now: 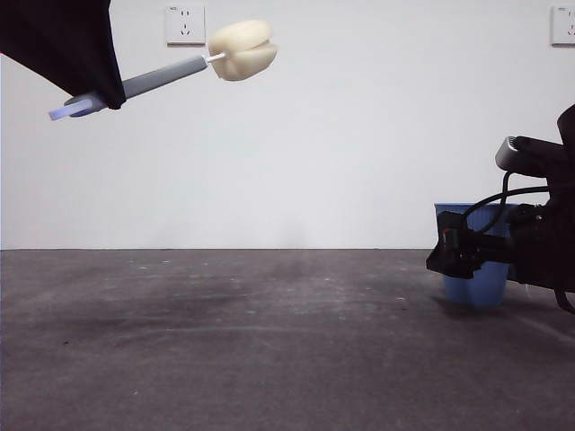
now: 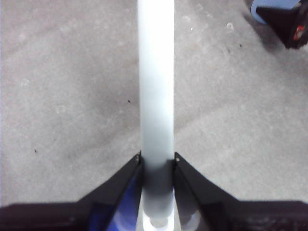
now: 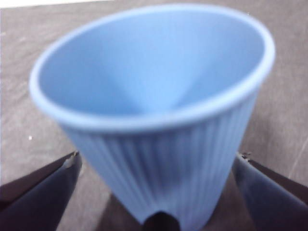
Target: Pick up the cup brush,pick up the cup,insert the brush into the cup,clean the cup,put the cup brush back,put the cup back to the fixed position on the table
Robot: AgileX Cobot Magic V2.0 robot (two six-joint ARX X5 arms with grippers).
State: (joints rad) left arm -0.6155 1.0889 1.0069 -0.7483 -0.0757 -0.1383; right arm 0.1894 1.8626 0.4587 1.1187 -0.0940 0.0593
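Cup brush (image 1: 171, 77): 1, single sponge head, single grey handle
Cup (image 1: 479, 269): 1, blue, ribbed
Worktop (image 1: 225, 341): 1
Grippers: 2, left gripper (image 2: 157, 161) and right gripper (image 3: 156, 161)
Wall sockets (image 1: 185, 24): 2, on the white wall

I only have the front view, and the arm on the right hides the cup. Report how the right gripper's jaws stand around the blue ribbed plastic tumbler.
Observer: The right gripper is open, with one jaw on each side of the blue ribbed plastic tumbler.
Operator: Check the left gripper's hold.
Observer: The left gripper is shut on the slim grey handle of the sponge-headed cup brush, which runs straight out between the jaws.
Operator: Look inside the tumbler.
Observer: Its blue inside is bare; there is nothing in it.
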